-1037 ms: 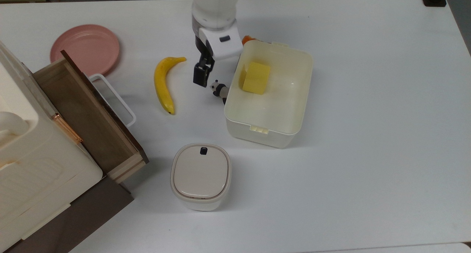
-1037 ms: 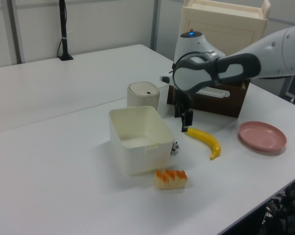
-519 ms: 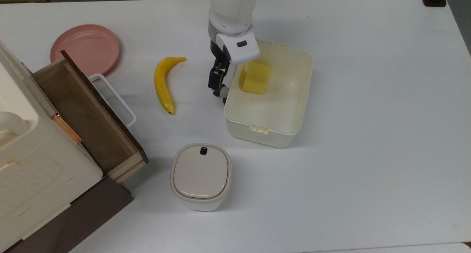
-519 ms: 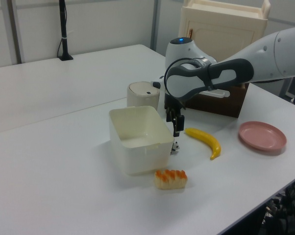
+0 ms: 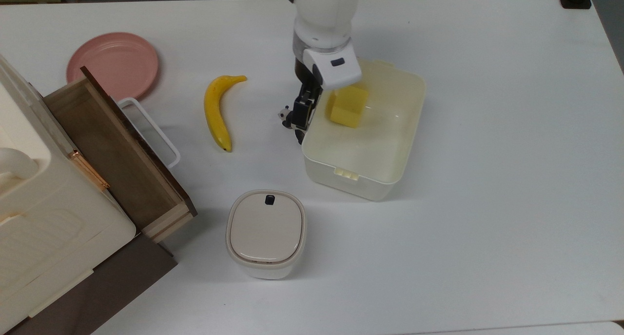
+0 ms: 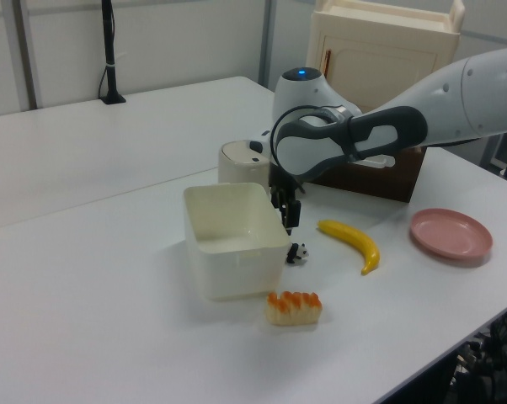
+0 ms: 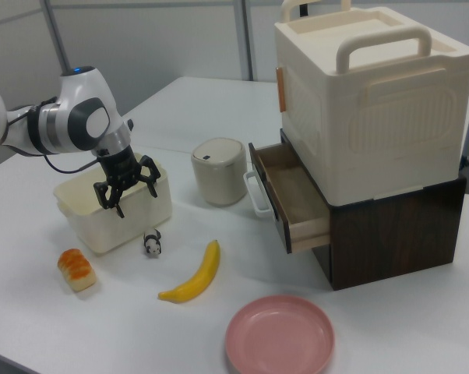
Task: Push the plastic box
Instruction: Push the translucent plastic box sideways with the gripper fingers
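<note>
Plastic box stands on the tabletop, open side up, a yellow block inside. End effector is pressed against the box's long wall on the top view's left, at rim height, holding nothing; its fingers are spread. A small panda figure lies just beside that wall. Box sits slightly skewed to the tabletop edges, which suggests the push is under way; judged incomplete, with further travel toward the top view's right left to do. No brands, labels or legible writing found on any item
</note>
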Available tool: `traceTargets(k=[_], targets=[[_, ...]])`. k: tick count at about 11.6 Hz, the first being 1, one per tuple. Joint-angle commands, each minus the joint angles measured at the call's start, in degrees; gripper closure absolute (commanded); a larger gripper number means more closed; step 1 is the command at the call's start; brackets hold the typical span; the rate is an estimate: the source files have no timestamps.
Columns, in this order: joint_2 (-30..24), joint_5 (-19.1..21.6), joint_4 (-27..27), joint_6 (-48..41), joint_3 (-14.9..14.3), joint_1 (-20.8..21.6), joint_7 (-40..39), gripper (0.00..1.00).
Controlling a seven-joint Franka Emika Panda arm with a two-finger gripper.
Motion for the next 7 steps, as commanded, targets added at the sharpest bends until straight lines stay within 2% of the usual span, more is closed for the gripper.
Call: traceTargets(k=[1,4,5,7], targets=[[2.47,-2.49,3.18,0.63,0.17,1.84,4.79,0.0],[6.15,-4.68,6.6,0.81,0.17,3.6,8.03,0.0],[6.95,-6.08,6.79,0.89,0.17,4.29,9.53,0.0],[7.22,-6.27,6.88,0.89,0.17,5.35,10.24,0.0]])
